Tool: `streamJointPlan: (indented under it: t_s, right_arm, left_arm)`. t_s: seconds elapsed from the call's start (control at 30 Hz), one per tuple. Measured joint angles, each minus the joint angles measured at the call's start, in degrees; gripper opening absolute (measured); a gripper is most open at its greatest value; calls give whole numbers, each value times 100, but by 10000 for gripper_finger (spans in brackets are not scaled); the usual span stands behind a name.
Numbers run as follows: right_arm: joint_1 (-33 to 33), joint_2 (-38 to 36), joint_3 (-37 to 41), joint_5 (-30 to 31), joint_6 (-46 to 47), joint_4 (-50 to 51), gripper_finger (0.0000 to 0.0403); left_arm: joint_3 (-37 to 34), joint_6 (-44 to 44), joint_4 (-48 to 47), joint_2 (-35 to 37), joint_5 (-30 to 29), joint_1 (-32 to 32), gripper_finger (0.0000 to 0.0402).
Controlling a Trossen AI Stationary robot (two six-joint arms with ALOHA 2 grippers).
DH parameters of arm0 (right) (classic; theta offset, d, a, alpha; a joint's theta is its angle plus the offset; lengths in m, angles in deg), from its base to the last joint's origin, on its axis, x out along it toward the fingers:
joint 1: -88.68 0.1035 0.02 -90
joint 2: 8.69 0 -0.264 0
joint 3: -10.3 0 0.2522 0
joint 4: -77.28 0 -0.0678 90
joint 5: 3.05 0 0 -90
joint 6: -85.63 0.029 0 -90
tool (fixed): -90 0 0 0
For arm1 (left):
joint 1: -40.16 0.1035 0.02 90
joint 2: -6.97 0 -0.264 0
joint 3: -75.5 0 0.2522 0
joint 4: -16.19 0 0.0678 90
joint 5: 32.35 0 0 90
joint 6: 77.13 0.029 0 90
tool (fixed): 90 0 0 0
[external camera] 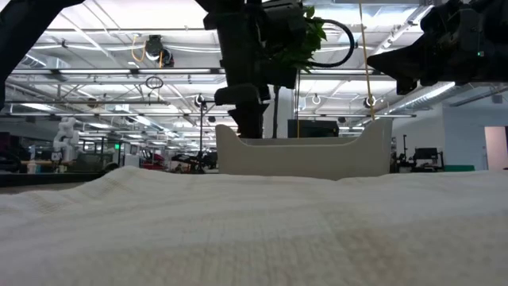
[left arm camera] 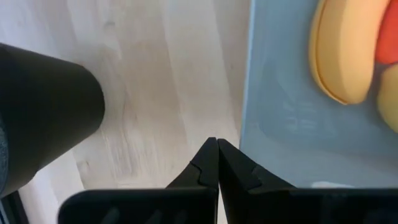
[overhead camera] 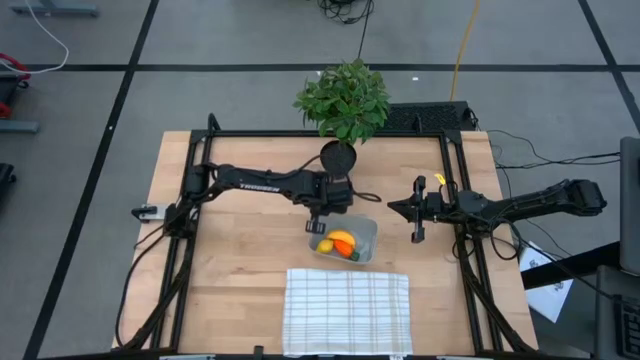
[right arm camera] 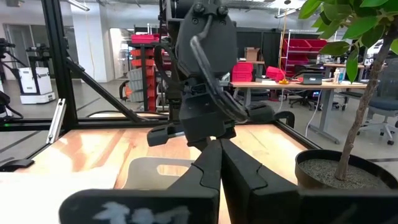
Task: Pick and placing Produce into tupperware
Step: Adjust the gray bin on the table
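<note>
While my L gripper [overhead camera: 317,229] hangs w/ jaws together, empty, at the tupperware [overhead camera: 364,236] rim: banana [overhead camera: 325,245], carrot [overhead camera: 343,243], lemon all lie inside, just beside L tips. R gripper [overhead camera: 415,222]: jaws together, well apart, farther. Nothing left outside, I judge.

banana [left arm camera: 345,53] cut off by edge, lemon [overhead camera: 325,245] tiny
</note>
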Motion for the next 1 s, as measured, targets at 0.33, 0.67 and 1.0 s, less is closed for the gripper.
streamJointPlan:
  t_s: [0.33,0.67,1.0]
  right_arm:
    - [-1,0,0,-2,0,1,0]
    - [0,-2,-1,0,0,-1,0]
    - [1,0,0,0,0,-1,0]
  left_arm:
    - [0,-37,-2,0,71,-248,0]
    - [0,-57,-35,0,99,-318,0]
    - [0,-57,-121,0,104,-331,0]
